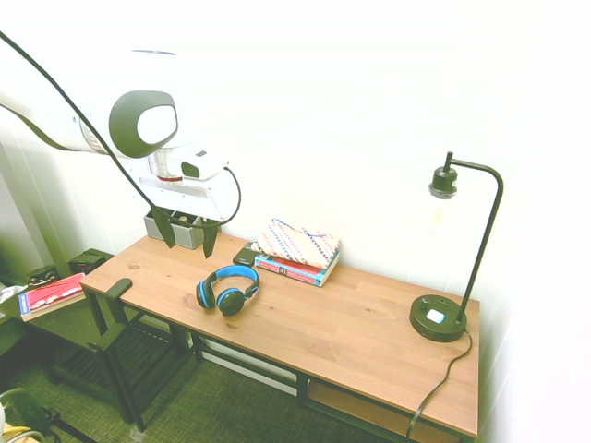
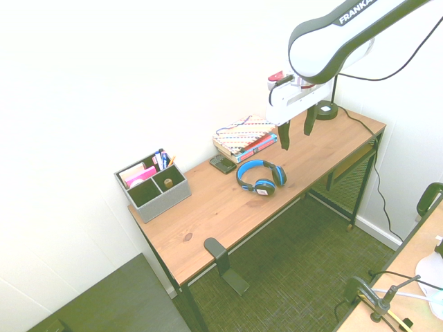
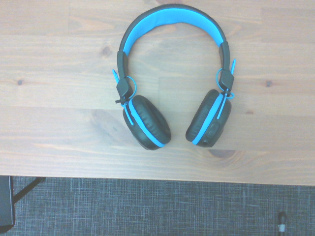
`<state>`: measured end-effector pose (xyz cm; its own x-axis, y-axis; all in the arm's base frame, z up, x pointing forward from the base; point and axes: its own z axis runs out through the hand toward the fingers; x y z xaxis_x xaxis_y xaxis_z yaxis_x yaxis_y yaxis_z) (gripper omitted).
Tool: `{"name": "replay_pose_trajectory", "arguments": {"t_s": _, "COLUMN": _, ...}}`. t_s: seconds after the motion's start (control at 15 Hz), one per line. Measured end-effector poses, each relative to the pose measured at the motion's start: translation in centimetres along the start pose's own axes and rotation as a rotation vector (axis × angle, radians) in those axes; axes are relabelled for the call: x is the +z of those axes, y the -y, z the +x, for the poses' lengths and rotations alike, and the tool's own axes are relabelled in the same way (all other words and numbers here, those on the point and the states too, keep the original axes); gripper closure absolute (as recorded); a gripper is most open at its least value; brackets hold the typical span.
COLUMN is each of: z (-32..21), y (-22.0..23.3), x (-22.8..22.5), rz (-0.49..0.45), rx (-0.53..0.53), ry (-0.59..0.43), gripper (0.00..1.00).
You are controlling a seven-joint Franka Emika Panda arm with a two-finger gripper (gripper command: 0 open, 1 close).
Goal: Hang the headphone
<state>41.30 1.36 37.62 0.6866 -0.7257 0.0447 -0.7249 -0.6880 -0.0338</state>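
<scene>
The headphone (image 1: 227, 289) lies flat on the wooden desk (image 1: 342, 323), just left of the frame's centre in the first exterior view, near the desk's front edge, its blue headband curving toward the back and the two black ear cups toward the front. The gripper (image 1: 189, 238) hangs in the air in the left part of that frame, above and to the left of the headphone, pointing down, its two dark fingers spread wide with nothing between them. In the second exterior view the gripper (image 2: 296, 131) sits right of centre in the upper half, above the headphone (image 2: 261, 177) and clear of it. The wrist view looks straight down on the headphone (image 3: 173, 78), which fills the middle of the frame, with the desk edge and dark carpet along the bottom. Behind the headphone, toward the wall, a patterned pouch (image 1: 297, 243) rests on a stack of books (image 1: 294, 269). A black desk lamp (image 1: 452, 268) stands at the right of the first exterior frame, and a grey organiser (image 2: 152, 185) sits at the left of the second.
</scene>
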Motion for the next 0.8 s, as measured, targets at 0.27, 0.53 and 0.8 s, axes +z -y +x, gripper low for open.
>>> {"name": "replay_pose_trajectory", "arguments": {"t_s": 0.27, "z": 0.1, "y": 1.3, "x": 0.3, "rz": -0.009, "rx": 0.079, "ry": -0.002, "gripper": 0.00}}
{"name": "replay_pose_trajectory", "arguments": {"t_s": 0.53, "z": 2.1, "y": 8.1, "x": 2.2, "rz": 0.032, "rx": 0.343, "ry": -0.002, "gripper": 0.00}}
{"name": "replay_pose_trajectory", "arguments": {"t_s": 0.8, "z": 3.4, "y": 12.5, "x": 8.4, "rz": 0.028, "rx": 0.471, "ry": -0.057, "gripper": 0.00}}
